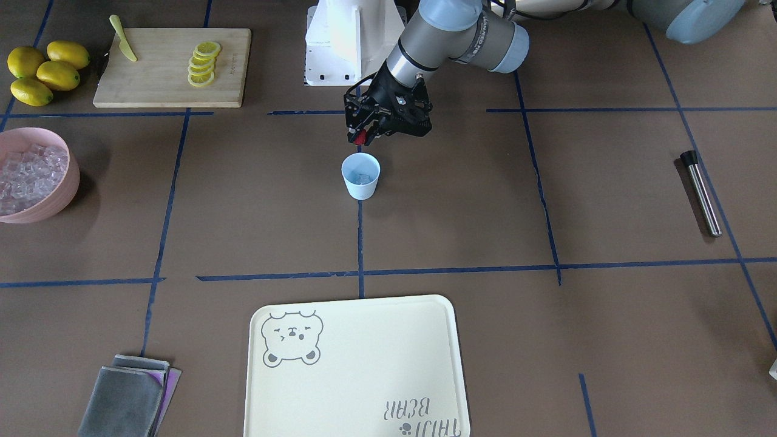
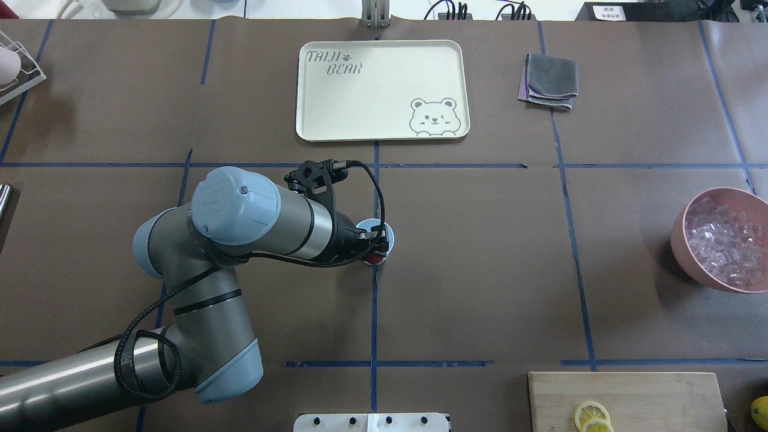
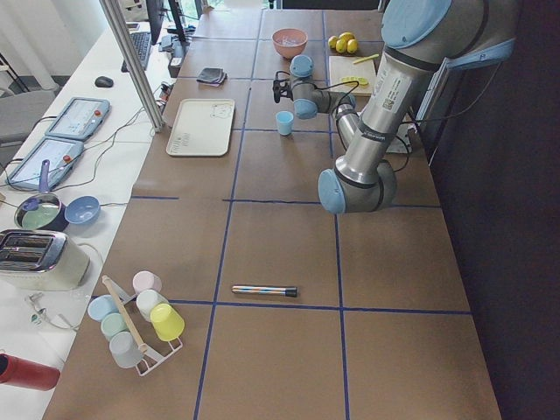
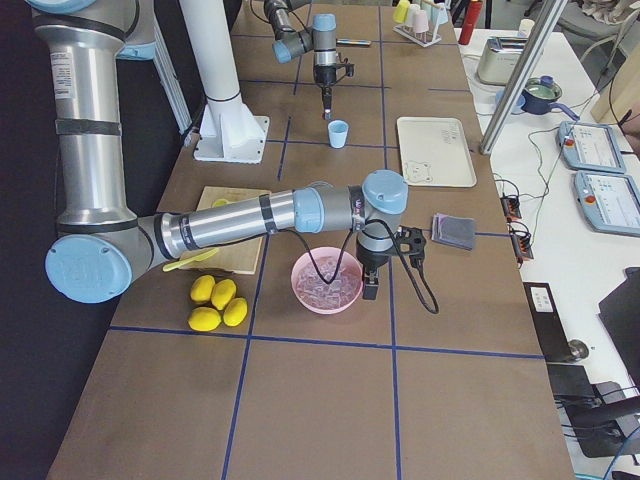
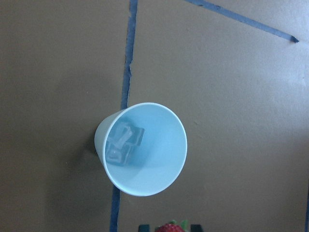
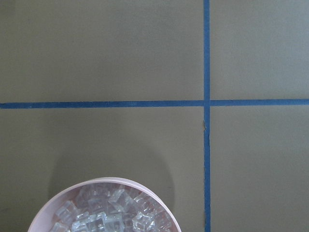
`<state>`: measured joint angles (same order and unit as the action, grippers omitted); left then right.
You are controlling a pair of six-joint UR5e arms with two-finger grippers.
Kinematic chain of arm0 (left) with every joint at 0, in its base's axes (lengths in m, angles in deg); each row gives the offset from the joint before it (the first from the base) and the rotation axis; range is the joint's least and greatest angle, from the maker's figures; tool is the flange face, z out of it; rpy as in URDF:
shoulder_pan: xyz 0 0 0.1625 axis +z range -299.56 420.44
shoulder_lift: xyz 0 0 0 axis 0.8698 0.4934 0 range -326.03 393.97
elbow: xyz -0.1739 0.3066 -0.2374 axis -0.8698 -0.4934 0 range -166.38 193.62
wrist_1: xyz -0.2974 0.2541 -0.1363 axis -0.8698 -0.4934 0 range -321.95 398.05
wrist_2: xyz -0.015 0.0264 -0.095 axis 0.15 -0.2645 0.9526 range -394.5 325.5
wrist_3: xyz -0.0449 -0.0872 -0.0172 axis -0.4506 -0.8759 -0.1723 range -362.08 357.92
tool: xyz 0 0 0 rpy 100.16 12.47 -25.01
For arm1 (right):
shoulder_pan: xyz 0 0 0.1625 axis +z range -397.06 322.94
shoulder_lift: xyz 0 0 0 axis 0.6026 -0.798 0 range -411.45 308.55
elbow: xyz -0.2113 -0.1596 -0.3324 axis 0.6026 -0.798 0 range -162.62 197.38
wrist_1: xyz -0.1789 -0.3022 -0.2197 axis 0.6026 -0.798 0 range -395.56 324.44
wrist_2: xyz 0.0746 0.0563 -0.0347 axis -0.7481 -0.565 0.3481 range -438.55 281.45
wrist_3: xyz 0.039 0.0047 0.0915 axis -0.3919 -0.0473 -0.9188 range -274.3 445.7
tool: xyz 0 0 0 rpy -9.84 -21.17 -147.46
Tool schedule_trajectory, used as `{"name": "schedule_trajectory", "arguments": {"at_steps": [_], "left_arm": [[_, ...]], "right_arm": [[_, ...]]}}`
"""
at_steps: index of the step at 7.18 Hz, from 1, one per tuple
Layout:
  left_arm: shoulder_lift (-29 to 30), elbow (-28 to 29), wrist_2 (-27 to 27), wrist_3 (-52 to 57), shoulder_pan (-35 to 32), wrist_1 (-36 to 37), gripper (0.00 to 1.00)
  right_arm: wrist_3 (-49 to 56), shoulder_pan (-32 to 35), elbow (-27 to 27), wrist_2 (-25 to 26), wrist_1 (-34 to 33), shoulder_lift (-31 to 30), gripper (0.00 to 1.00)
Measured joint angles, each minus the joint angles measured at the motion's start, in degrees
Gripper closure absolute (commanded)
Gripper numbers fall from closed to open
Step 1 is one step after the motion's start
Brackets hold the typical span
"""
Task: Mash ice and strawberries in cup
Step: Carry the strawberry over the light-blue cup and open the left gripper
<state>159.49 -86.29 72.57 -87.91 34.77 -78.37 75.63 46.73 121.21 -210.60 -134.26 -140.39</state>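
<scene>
The light-blue cup stands upright at the table's middle, with a few ice cubes at its bottom. My left gripper is shut on a small red strawberry and holds it just above the cup's rim, on the robot's side. In the left wrist view the strawberry shows at the bottom edge, below the cup. My right gripper hangs over the edge of the pink bowl of ice; it is open.
The pink bowl stands well in from the table's end. A cutting board holds lemon slices and a knife, with lemons beside it. A cream tray, folded cloths and a metal rod lie around.
</scene>
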Motion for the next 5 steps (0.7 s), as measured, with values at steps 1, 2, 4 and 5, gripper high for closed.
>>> {"name": "schedule_trajectory", "arguments": {"at_steps": [1,2,4,5], "left_arm": [[0.34,0.41,-1.75,-0.02,0.04,-0.05,1.00],[0.69,1.08,-3.31,-0.03,0.07,-0.09,0.97],[0.96,1.74,-5.64,-0.02,0.08,-0.11,0.63],[0.94,1.82,-6.09,0.02,0.09,-0.09,0.32]], "right_arm": [[0.01,0.01,0.00,0.00,0.00,0.00,0.00],[-0.02,0.01,-0.01,-0.03,0.00,0.01,0.00],[0.00,0.02,-0.03,-0.03,0.00,0.03,0.00],[-0.02,0.02,-0.05,0.01,0.00,0.04,0.00]]}}
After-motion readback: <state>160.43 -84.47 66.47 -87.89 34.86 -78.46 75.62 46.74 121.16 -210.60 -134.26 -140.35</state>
